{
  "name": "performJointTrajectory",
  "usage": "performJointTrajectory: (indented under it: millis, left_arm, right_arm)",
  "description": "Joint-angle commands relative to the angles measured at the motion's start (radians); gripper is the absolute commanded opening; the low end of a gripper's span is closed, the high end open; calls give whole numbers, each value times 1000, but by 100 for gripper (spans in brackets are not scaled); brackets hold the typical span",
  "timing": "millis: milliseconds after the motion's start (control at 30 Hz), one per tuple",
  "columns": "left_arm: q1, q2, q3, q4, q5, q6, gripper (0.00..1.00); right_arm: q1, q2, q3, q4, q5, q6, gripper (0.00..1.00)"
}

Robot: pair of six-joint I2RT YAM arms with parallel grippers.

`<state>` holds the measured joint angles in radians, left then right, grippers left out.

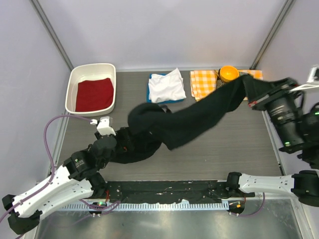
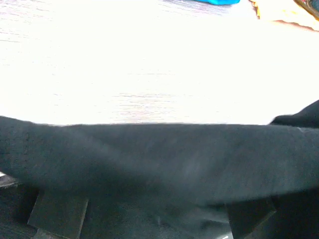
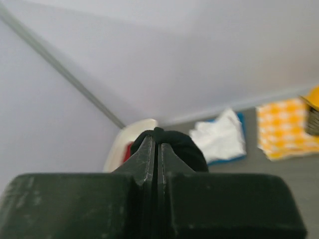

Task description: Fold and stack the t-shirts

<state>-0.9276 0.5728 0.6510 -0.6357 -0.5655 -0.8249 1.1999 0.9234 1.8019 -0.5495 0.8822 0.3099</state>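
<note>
The large black t-shirt (image 1: pixel 194 117) hangs stretched from a heap at the lower left up to the far right. My right gripper (image 1: pixel 252 94) is shut on one end of it and holds it raised; in the right wrist view a black bunch (image 3: pixel 172 139) sits pinched at the closed tips of my right gripper (image 3: pixel 158 142). My left gripper (image 1: pixel 121 142) is low at the heap. In the left wrist view the black cloth (image 2: pixel 164 159) lies across the jaws and hides the tips, and the two fingers (image 2: pixel 57 214) show far apart. The white t-shirt (image 1: pixel 167 85) lies on the blue one (image 1: pixel 149 95) at the back.
An orange-and-white checked cloth (image 1: pixel 203 82) lies at the back right with an orange bowl (image 1: pixel 229 73) on it. A white tray (image 1: pixel 112 82) holding a red cloth (image 1: pixel 93 94) stands at the back left. Frame posts rise at both back corners.
</note>
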Motion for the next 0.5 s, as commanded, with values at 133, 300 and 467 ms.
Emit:
performJointTrajectory:
  millis: [133, 300, 467]
  left_arm:
    - [-1, 22, 24, 33, -31, 32, 100]
    - [-1, 61, 35, 54, -14, 32, 100]
    - [-1, 41, 15, 70, 18, 21, 100]
  right_arm:
    - [-20, 31, -248, -825, 451, 577, 1]
    - [-56, 81, -236, -823, 433, 538, 1]
    - [-141, 135, -286, -817, 414, 535, 1]
